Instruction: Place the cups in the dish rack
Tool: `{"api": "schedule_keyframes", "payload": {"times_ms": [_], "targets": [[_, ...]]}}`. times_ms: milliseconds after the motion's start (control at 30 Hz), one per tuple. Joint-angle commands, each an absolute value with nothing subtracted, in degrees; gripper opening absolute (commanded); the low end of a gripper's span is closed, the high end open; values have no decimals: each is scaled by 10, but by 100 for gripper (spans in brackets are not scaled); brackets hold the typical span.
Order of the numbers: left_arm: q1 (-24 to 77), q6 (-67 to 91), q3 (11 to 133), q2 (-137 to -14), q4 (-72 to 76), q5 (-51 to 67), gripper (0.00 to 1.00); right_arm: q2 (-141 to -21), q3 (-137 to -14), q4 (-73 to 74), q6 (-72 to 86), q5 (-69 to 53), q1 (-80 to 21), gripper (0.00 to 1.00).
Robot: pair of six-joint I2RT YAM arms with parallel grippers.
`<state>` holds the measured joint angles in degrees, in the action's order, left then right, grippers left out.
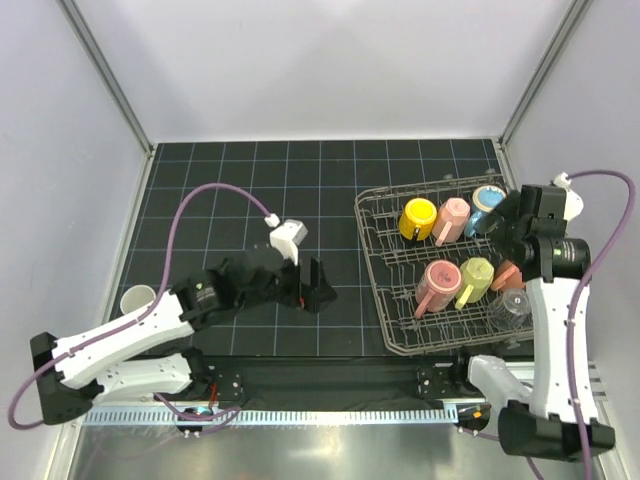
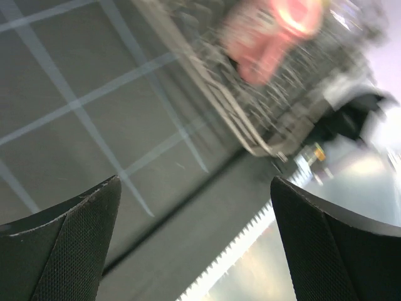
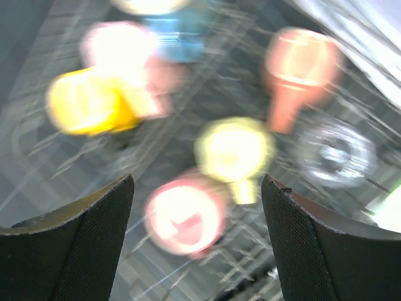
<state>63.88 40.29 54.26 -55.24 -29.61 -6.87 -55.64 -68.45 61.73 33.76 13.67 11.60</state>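
Right gripper [image 3: 197, 180]: hung with its jaws apart and nothing between them, above the dish rack [image 1: 382, 255] at the right of the table [image 1: 250, 200]
Left gripper [image 2: 195, 180]: spread wide and empty, low over the middle of the table; well apart from every cup
Far row of the rack: an orange-yellow cup [image 1: 417, 218], a pink cup [image 1: 452, 220] and a blue cup [image 1: 487, 199]
Near row of the rack: a second pink cup [image 1: 435, 284], a pale yellow cup [image 1: 474, 280], a salmon cup [image 1: 507, 272] and a clear tumbler [image 1: 512, 305]
Cup left out: a pale cup [image 1: 137, 298] stood upright at the table's left edge, just beside the left arm [image 1: 130, 340]; seemingly the one piece not yet loaded
Risk at the rack: the cups sat crowded; a right gripper moving low could clip a handle and tip a neighbour off its tines
Risk at the edge: a sideways sweep of the left arm could knock the pale cup over or off the table; a pinch on its thin rim might slip
Limit: both wrist views were blurred; fine contact could not be judged
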Motion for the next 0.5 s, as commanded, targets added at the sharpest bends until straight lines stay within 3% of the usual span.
{"api": "schedule_keyframes", "payload": {"times_ms": [0,233,467], "targets": [[542,412,576,-574,-311,-30,98,-536,-750,601,329,88,32,82],[396,429,630,-580,-423,-138,100,-591,-782,606,296,63,-177,84],[281,455,684,-573,-599,-214,100,-639,-799,578,296,127,-424,86]]}}
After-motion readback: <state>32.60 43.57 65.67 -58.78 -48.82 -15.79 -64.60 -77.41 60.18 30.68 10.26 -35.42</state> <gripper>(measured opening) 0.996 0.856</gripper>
